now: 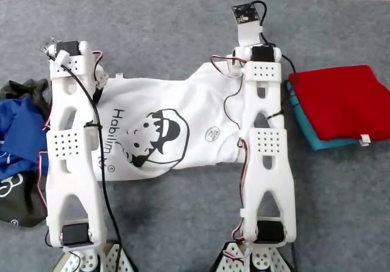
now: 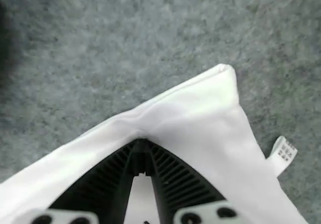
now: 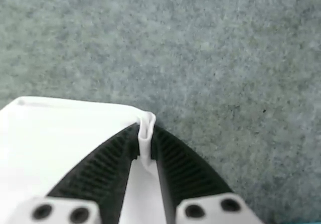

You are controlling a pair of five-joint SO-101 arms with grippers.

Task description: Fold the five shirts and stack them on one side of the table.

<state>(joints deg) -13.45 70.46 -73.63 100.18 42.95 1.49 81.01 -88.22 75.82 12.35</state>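
A white shirt (image 1: pixel 177 132) with a black cartoon print lies flat on the grey table (image 1: pixel 170 28), between the two arms. My left gripper (image 2: pixel 140 146) is shut on a fold of the white shirt's (image 2: pixel 200 118) edge, near a corner with a small label tag (image 2: pixel 282 151). In the high view the left gripper (image 1: pixel 91 77) sits at the shirt's far left end. My right gripper (image 3: pixel 145 128) is shut on a pinched ridge of the white shirt (image 3: pixel 65 133) at its edge. From above, the right gripper (image 1: pixel 245 64) is at the shirt's far right end.
A folded red shirt (image 1: pixel 341 101) rests on a folded teal shirt (image 1: pixel 317 139) at the right side. A loose pile with a blue shirt (image 1: pixel 18 132) and a dark shirt (image 1: pixel 18 205) lies at the left edge. Bare grey table lies beyond the arms.
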